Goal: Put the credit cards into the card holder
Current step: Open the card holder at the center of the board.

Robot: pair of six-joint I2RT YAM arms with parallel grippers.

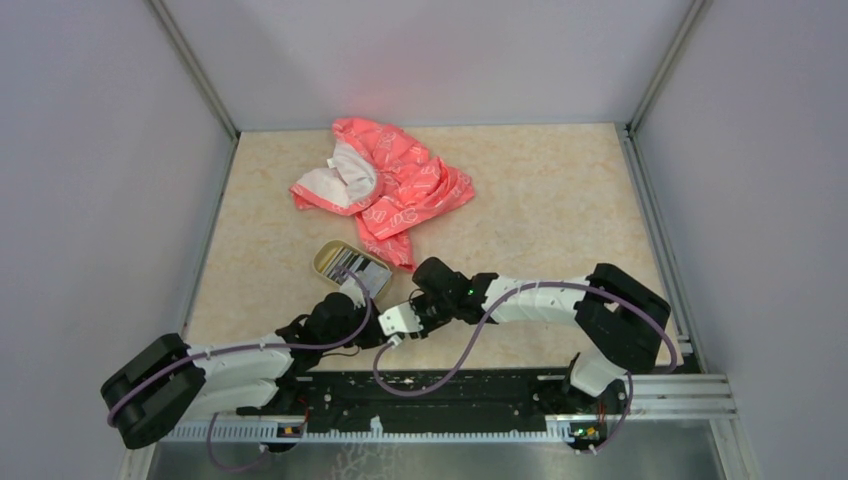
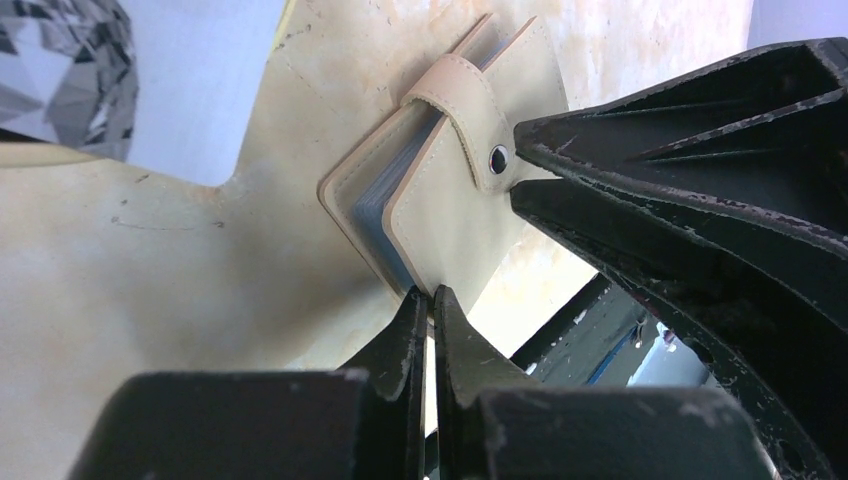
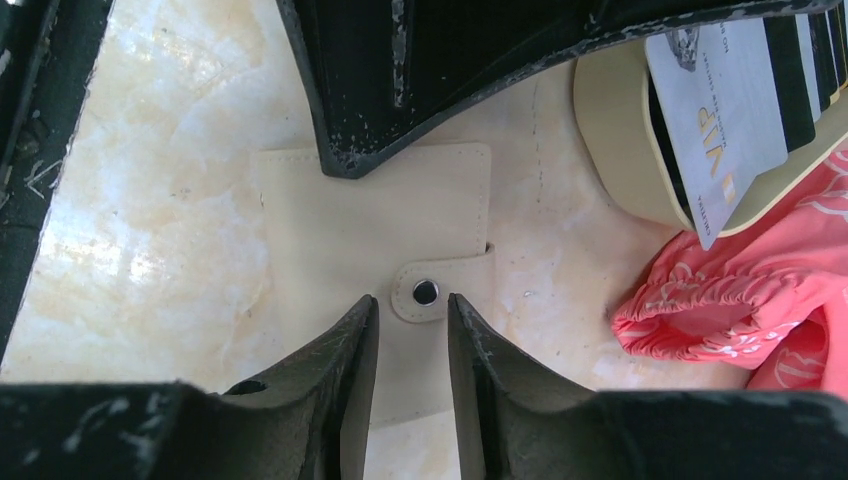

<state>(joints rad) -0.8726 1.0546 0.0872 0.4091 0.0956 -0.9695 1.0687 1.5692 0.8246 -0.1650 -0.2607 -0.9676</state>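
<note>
Only wrist views show the card holder (image 3: 330, 230) — hidden overhead.

**Card holder and cards.** You see the small, flat, tan-beige stitched card holder (image 3: 330, 240) lying flat on the pale marbled tabletop (image 3: 150, 200). It is closed, its strap folded over the front and fastened by a dark round snap, and the left wrist view shows blue-grey inner leaves along its open edge. The thin rectangular plastic credit cards (image 3: 725, 110), a pale one printed "VIP" over dark ones with pale stripes, lie stacked in the oval cream-walled dish (image 3: 610, 130) just beside the holder, one corner overhanging the rim.
</note>
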